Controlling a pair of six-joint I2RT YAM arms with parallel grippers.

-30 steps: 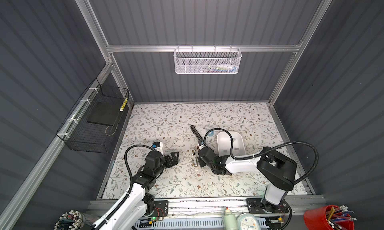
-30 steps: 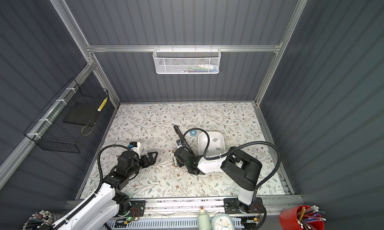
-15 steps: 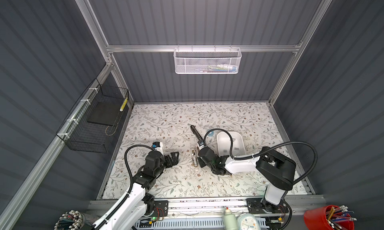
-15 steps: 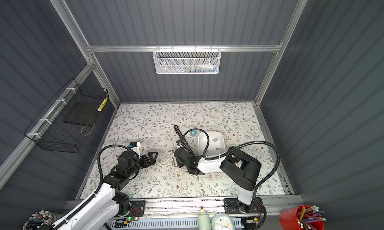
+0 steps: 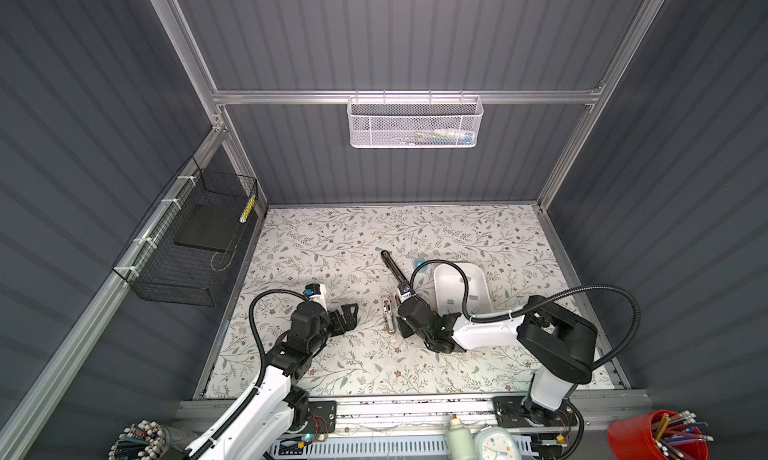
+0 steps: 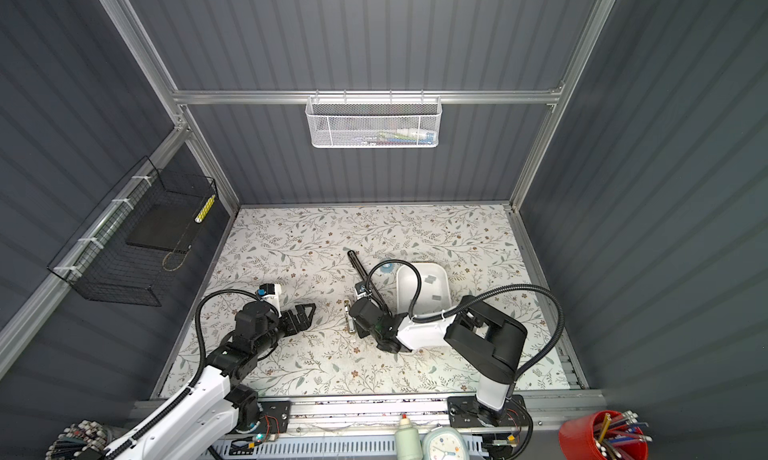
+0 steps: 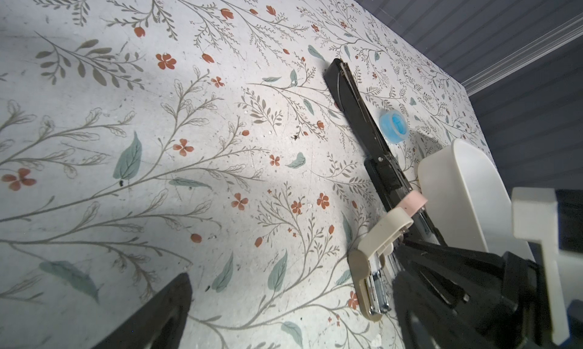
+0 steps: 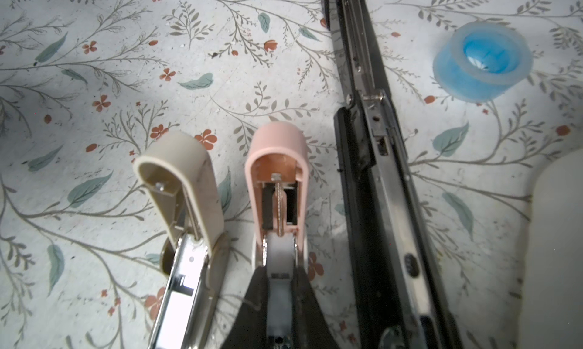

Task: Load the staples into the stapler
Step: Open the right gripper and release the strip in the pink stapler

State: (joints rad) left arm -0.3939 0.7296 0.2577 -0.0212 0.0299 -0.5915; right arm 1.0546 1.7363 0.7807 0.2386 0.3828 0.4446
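the right gripper (image 8: 279,276) is clamped on the open pink stapler (image 8: 277,148), which sits between an open beige stapler (image 8: 186,174) and the long black stapler (image 8: 372,161). the left gripper (image 5: 348,315) hangs spread wide, well apart. staples (image 6: 430,278) lie in the white tray (image 6: 440,270).

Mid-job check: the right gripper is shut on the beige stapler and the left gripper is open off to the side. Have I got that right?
Not quite. The right gripper is shut on the pink stapler, not the beige stapler, which lies free beside it; the right wrist view shows this. The left gripper is open off to the side, as you said.
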